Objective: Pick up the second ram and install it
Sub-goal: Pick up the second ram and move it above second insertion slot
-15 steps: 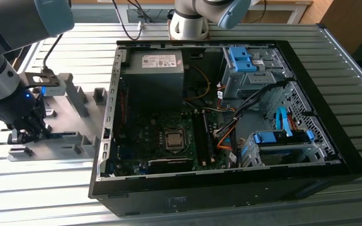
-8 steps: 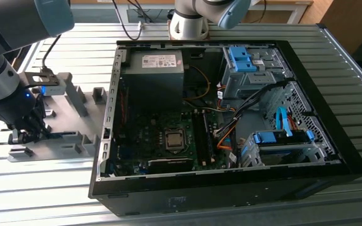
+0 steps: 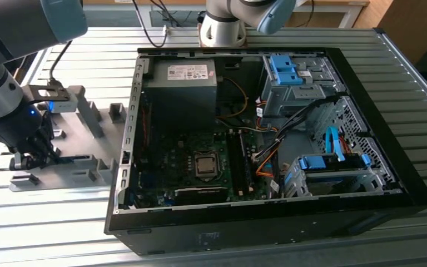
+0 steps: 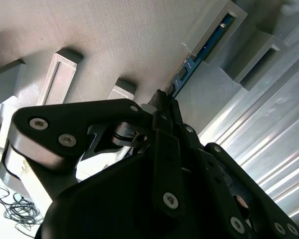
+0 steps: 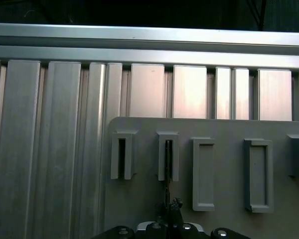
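The second ram (image 4: 189, 67) is a thin blue board standing on edge, its far end still in a raised slot holder (image 4: 217, 30) of the grey fixture plate (image 4: 114, 45). My gripper (image 4: 162, 97) is shut on the ram's near end. In the first wrist view the ram (image 5: 168, 174) shows edge-on as a dark line running from its slot holder (image 5: 168, 157) to the gripper (image 5: 172, 203). In the exterior view the gripper (image 3: 29, 160) is low over the fixture plate (image 3: 73, 172), at the exterior view's left of the open computer case (image 3: 391, 161).
The case holds a motherboard with dark memory slots (image 3: 237, 164), a power supply (image 3: 180, 83), loose cables and blue drive-bay clips (image 3: 288, 69). Another arm's base (image 3: 221, 28) stands behind the case. More slot holders (image 5: 122, 157) rise from the plate on the ribbed aluminium table (image 5: 50, 149).
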`<state>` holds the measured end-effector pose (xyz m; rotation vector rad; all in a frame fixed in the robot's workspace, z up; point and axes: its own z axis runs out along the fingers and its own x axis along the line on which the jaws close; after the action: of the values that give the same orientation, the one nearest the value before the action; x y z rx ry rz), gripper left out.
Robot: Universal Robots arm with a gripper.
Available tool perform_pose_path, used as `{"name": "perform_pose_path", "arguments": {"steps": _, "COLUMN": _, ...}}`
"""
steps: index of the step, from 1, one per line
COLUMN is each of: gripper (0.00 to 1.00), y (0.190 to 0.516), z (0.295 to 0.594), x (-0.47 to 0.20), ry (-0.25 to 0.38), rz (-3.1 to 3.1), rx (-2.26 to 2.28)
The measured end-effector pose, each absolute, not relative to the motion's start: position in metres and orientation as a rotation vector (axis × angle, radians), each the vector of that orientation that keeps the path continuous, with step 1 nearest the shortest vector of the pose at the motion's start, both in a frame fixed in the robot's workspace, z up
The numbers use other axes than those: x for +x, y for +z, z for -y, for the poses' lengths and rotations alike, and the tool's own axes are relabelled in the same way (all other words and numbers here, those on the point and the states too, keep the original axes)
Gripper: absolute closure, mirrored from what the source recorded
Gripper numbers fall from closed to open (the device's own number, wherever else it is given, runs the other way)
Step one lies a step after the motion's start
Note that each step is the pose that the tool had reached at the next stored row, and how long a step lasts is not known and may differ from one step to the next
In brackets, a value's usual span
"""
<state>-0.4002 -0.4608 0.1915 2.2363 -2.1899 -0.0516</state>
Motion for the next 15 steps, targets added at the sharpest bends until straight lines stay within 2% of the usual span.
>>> {"name": "perform_pose_path", "arguments": {"steps": 15, "gripper": 0.86, "y": 0.1942, "z": 0.4608, "x": -0.4002, "ry": -0.052, "rz": 2.22, "rx": 2.206}}
